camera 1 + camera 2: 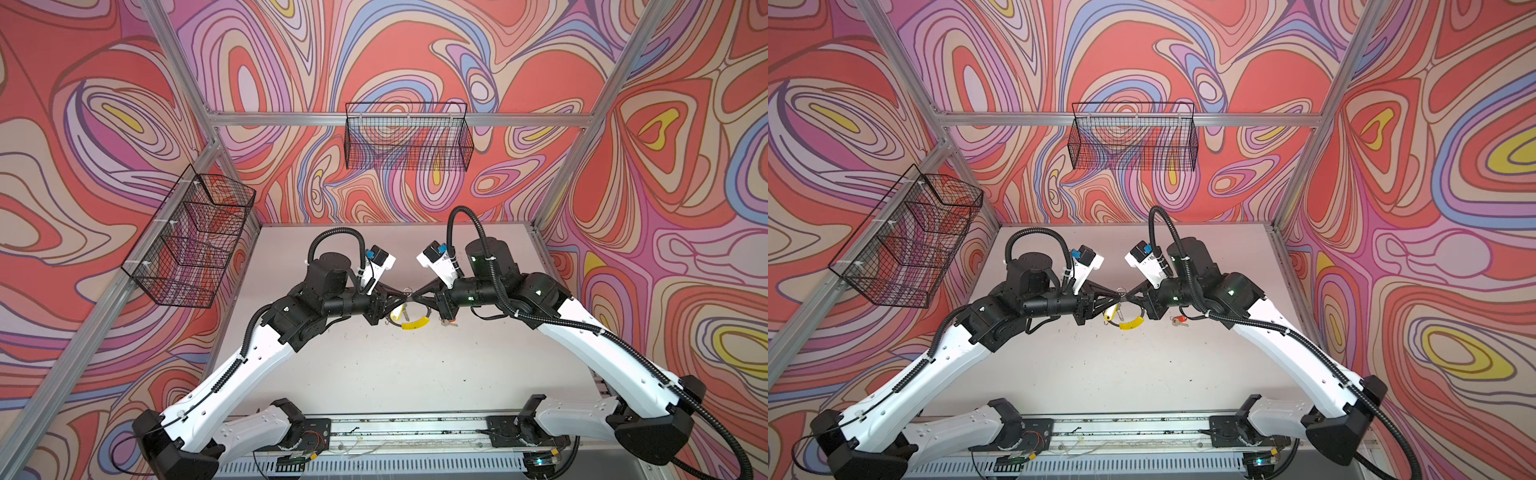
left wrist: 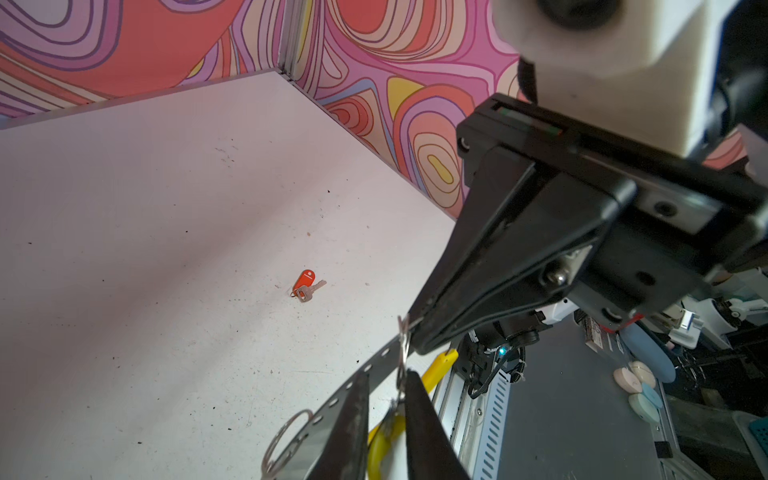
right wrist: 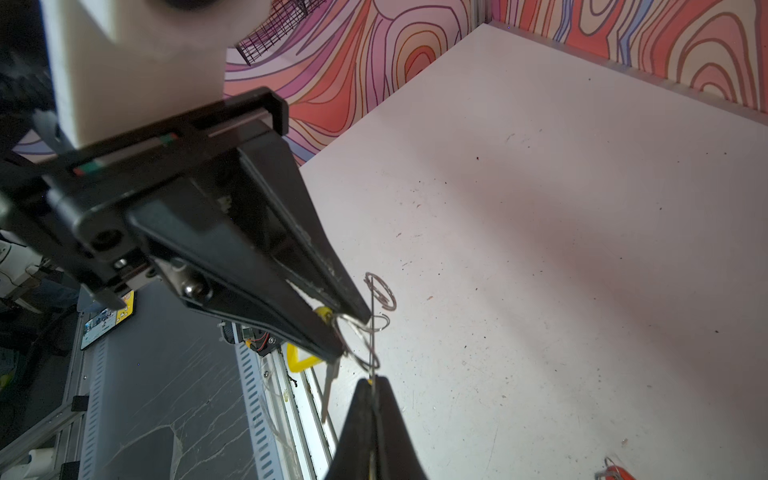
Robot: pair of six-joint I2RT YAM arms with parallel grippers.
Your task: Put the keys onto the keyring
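A: What is gripped, and where?

B: The left gripper (image 3: pixel 352 336) is seen with its jaws a little apart about a wire split ring (image 3: pixel 365 328). The wire is not pinched. The yellow-tagged key (image 1: pixel 1109 312) is hung just beneath, apparently from that ring. The keyring (image 1: pixel 1130 324) is held clear of the worktop (image 1: pixel 1100 374), and the jaws of the right gripper (image 2: pixel 415 338) are clamped on its rim. The red-tagged key (image 2: pixel 305 283) is seen lying on the worktop, off to the right of the keyring and not touching it.

A: How is the threading best done?

B: The keyring should be held rigid on the right while the split ring is worked on the left. Small moves are advised, since thin wire is likely to slip or twist.

A: And the arms?

B: Both are stretched forward and bent inward, so that the jaws are set tip to tip over the middle of the worktop.
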